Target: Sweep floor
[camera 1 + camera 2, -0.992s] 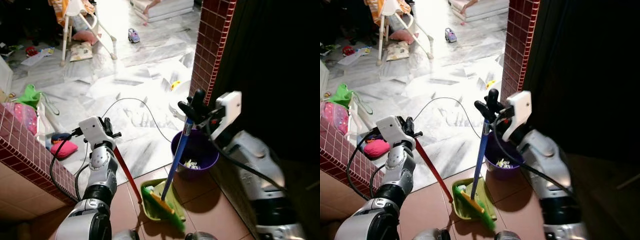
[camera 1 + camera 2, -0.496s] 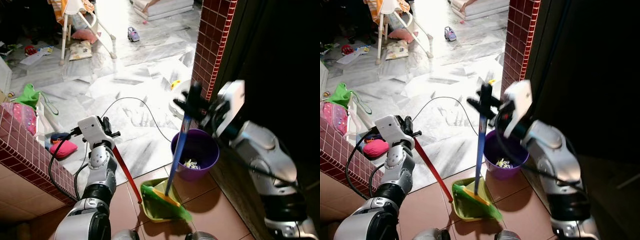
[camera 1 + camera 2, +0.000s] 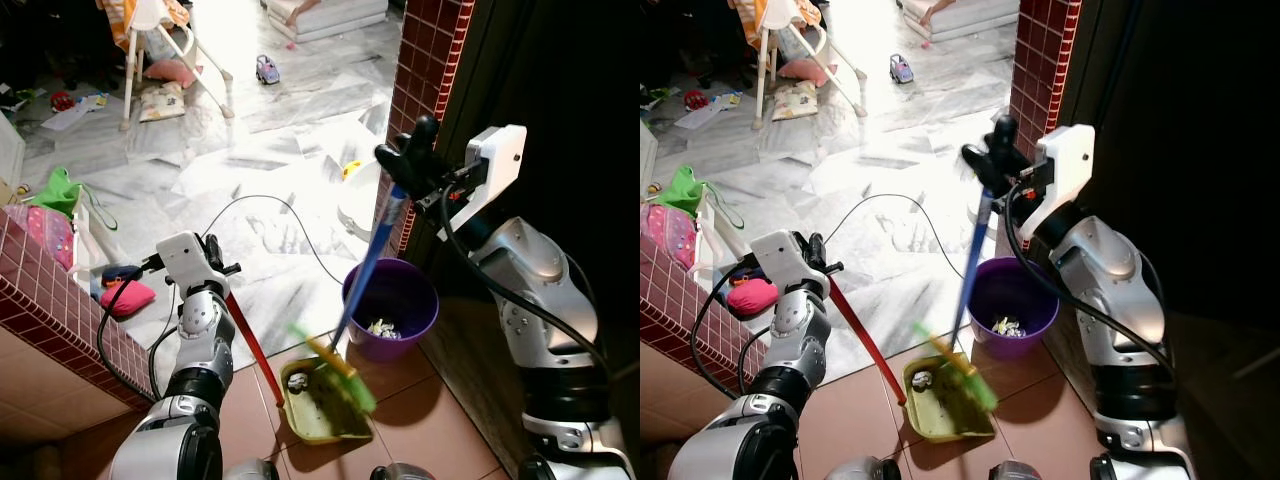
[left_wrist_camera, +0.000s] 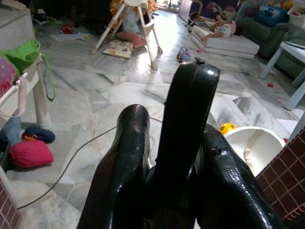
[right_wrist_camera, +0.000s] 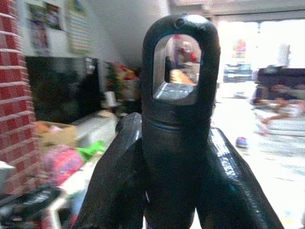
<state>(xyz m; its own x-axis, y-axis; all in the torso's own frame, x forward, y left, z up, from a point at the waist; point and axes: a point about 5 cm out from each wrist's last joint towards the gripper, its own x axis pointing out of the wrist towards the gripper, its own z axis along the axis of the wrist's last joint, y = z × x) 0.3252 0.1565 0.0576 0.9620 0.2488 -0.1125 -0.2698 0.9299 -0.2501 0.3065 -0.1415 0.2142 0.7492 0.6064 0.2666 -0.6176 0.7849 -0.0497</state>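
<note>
My right gripper [image 3: 412,160] is shut on the black top of a blue-handled broom [image 3: 366,270], held up beside the brick pillar. The broom's green bristles [image 3: 335,367] are blurred, lifted just above a green dustpan [image 3: 318,402] on the brown tiles. A scrap of white litter [image 3: 297,380] lies in the pan. My left gripper [image 3: 213,252] is shut on the top of the dustpan's red handle [image 3: 252,345], which slants down to the pan. In the wrist views, black fingers [image 4: 128,167] and fingers [image 5: 114,181] clamp each handle's black end.
A purple bin [image 3: 391,308] with litter inside stands right of the dustpan by the red brick pillar [image 3: 418,90]. A low brick wall [image 3: 55,305] lies to my left. A black cable [image 3: 270,215], a high chair [image 3: 160,50] and toys sit on the marble floor.
The right arm has swung the broom up and toward the pillar, lifting the bristles off the dustpan and exposing litter in it. The left arm and dustpan have stayed put.
</note>
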